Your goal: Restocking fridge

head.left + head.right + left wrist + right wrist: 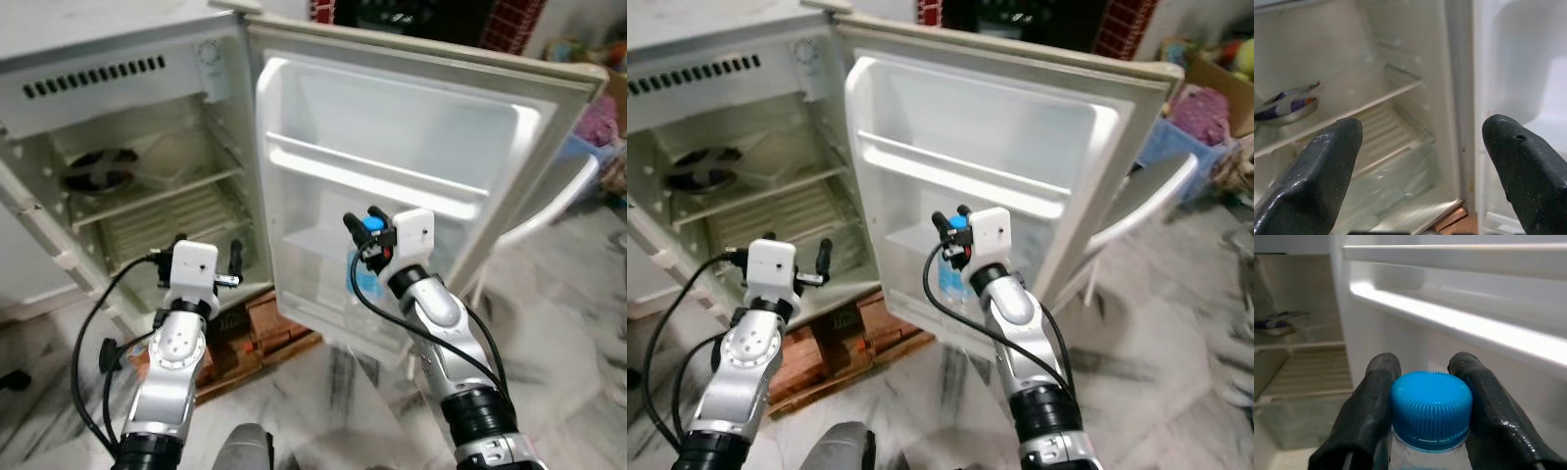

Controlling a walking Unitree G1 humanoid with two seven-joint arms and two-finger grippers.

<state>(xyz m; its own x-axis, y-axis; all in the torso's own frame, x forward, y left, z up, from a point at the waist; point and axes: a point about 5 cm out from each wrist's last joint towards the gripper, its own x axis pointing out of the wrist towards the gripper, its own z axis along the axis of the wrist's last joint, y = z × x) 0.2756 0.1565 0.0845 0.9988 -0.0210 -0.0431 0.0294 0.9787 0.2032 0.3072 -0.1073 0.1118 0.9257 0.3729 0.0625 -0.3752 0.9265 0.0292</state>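
Blue and ribbed, the cap (1431, 409) sits pinched between the right gripper (367, 227)'s 2 black fingers (1371, 411) — the clear bottle (364, 279) hangs below it, just in front of the fridge door (392, 186)'s lower shelf (309, 243). Held only at the neck, it could swing or slip and catch that shelf's front rail. The left gripper (208, 257) hovers with fingers apart near the fridge's open compartment — idle.

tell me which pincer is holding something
The right pincer, by the fridge door: its fingers clamp the blue cap of a water bottle. The left pincer is open, with nothing between its fingers, facing the fridge shelves.
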